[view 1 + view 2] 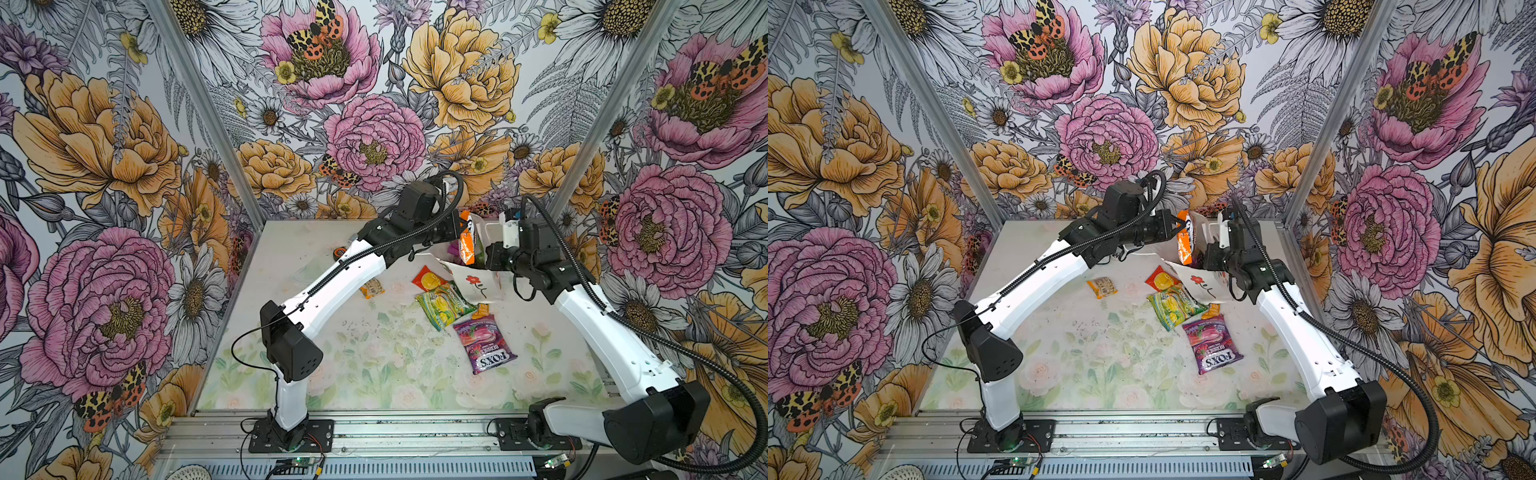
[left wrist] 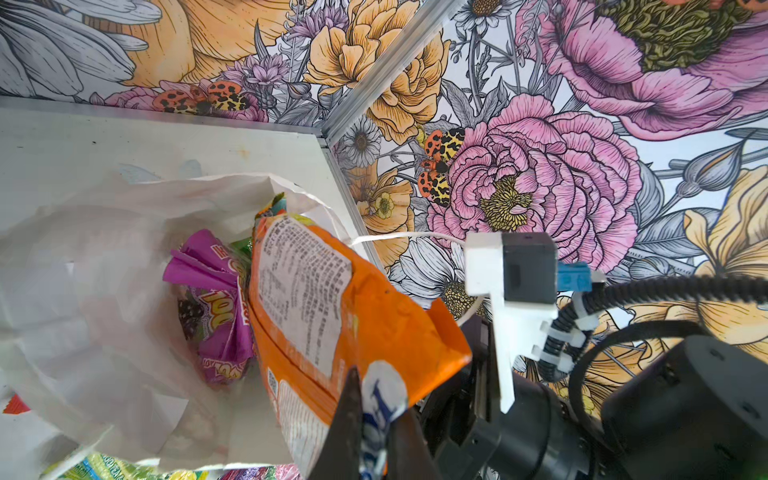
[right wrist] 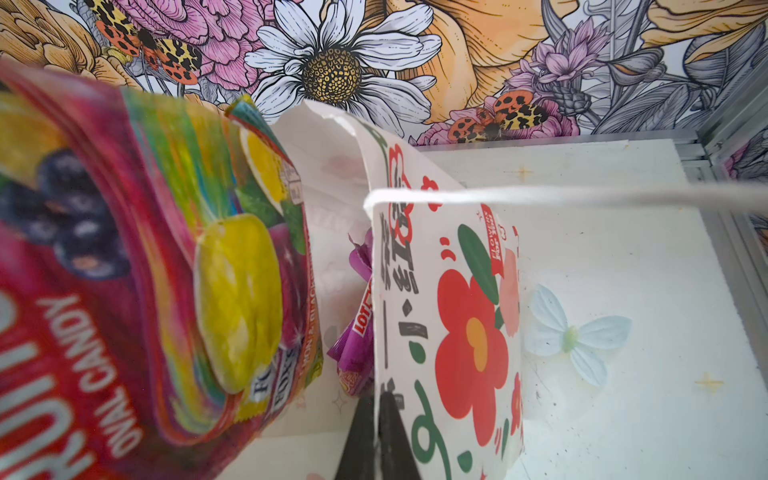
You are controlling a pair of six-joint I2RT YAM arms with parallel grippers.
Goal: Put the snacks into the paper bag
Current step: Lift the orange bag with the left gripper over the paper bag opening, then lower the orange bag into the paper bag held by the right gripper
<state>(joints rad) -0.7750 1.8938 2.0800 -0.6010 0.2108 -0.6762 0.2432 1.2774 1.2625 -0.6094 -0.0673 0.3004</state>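
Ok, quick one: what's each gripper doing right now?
Left gripper: closed on the orange packet, over the paper bag mouth.
Right gripper: closed on the paper bag's wall.

Light bright, even and diffuse throughout, with no single source in view. Shadows faint and soft-edged on the table (image 1: 353, 374). No hard glare; mild sheen on the Fox's packet (image 1: 484, 345) in both top views. Colours saturated, no visible noise. Top views sharp at centre, wide-angle stretch at the edges — wall posts (image 1: 204, 104) splay outward. Left wrist view: orange packet (image 2: 374, 324) crisp, inside of paper bag (image 2: 104, 291) washed near-white, detail lost. Right wrist view: close candy packet (image 3: 124, 270) soft and smeared — perhaps too near to focus; string handle (image 3: 582, 195) blurred too; far table surface overexposed, pale.
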